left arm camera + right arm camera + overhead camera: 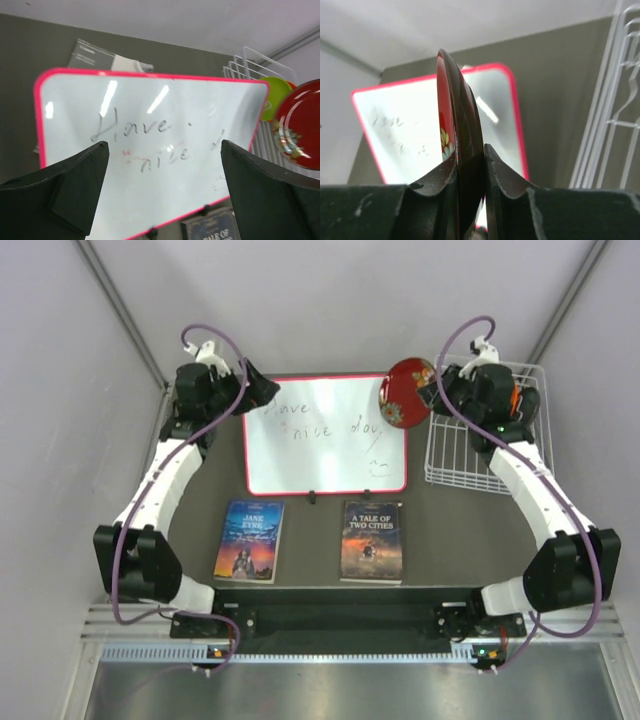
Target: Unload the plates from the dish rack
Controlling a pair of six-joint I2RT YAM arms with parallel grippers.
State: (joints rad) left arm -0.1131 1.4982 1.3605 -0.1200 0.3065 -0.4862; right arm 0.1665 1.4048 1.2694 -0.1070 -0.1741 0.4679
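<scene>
My right gripper is shut on the rim of the red plate with gold flowers and holds it on edge in the air, between the whiteboard and the white wire dish rack. In the right wrist view the red plate stands edge-on between my fingers. In the left wrist view the red plate hangs at the right, with the lime green plate and a sliver of the orange plate upright in the rack behind it. My left gripper is open and empty over the whiteboard's far left corner. The dark plate is partly hidden in the rack.
A red-framed whiteboard with handwriting lies in the middle of the table. Two books lie near its front edge: Jane Eyre on the left and A Tale of Two Cities on the right. Grey walls close in both sides.
</scene>
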